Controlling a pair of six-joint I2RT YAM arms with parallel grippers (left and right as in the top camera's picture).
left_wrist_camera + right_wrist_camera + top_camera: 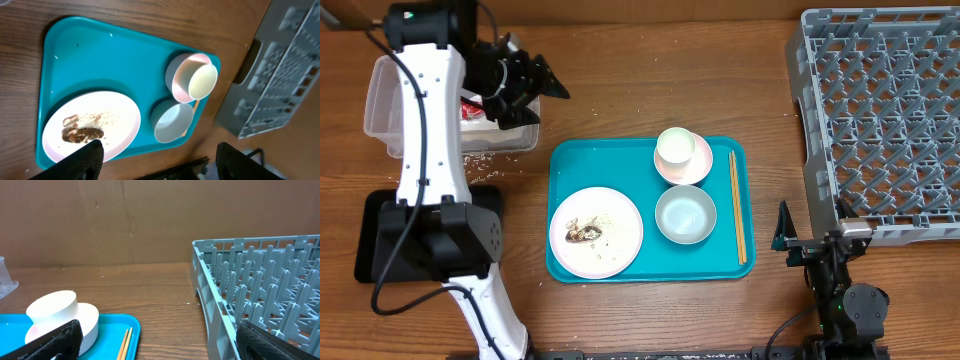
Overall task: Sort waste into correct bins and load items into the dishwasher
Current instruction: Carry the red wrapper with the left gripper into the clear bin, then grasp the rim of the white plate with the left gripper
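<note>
Dish rack [880, 120] is lying just ahead and to the right of the right pincer [159, 330], whose fingers are standing wide apart on nothing; judgement: that arm is sitting parked there for the loading step, and no dish is showing in the rack, though its far edge is running out of frame. Teal tray [620, 160] is sitting between the two pincers, to the right of the left pincer [160, 147], serving as staging for what is not yet sorted. Clear tub [382, 105] is sitting under and left of the left pincer, which is hanging over the tub's tray-side end with fingers apart and nothing between them; its height there is well above the table top. Black tray [375, 240] is lying behind that pincer, mostly covered by the left arm [425, 130], contents unseen. Plate [618, 222], bowl [685, 214] and cup [676, 147] are resting on the teal tray, the cup sitting in a deep pinkish bowl. Chopsticks [737, 205] are lying along the tray edge nearest the right pincer. Red wrapper [473, 108] is peeking out inside the tub, half hidden by the arm. Food scraps [584, 234] are sitting on the plate, so waste sorting is reading as unfinished. Rice grains [480, 158] are lying scattered on the table [650, 60] beside the tub. Tissue is partly showing inside the tub.
</note>
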